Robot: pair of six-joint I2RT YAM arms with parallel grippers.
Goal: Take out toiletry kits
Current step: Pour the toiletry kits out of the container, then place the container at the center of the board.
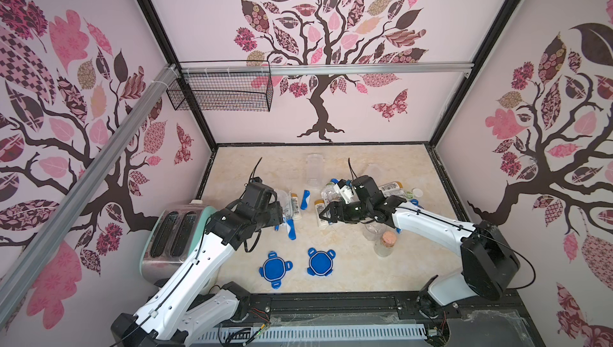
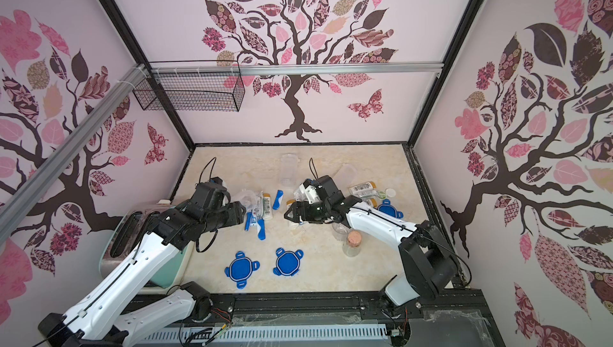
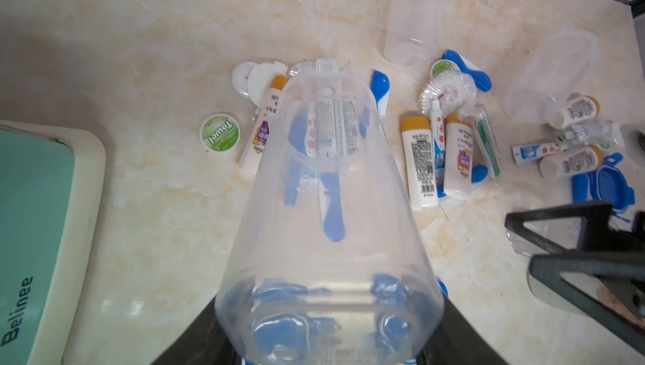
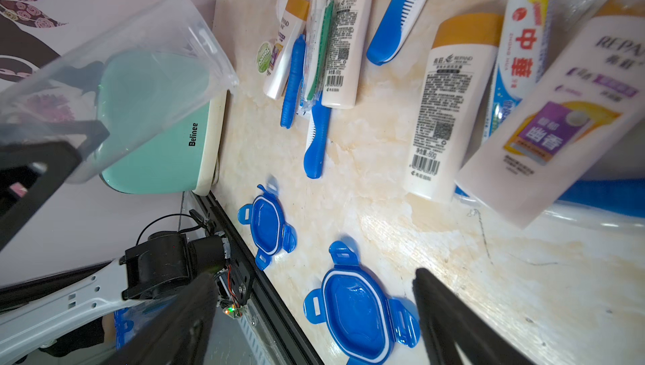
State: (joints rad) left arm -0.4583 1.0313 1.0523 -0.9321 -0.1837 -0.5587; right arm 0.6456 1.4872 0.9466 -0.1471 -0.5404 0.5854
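Table (image 1: 414,262) has bare room at front, by blue lids (image 1: 274,267). Toaster (image 1: 172,232) crowds my left side. My left claw (image 1: 282,216) clamps clear jar (image 3: 328,234), tipped. Bottles (image 3: 417,160) and toothpaste tube (image 4: 523,31) lie scattered between my claws. My right claw (image 1: 324,216) spread wide, empty, beside one bottle.
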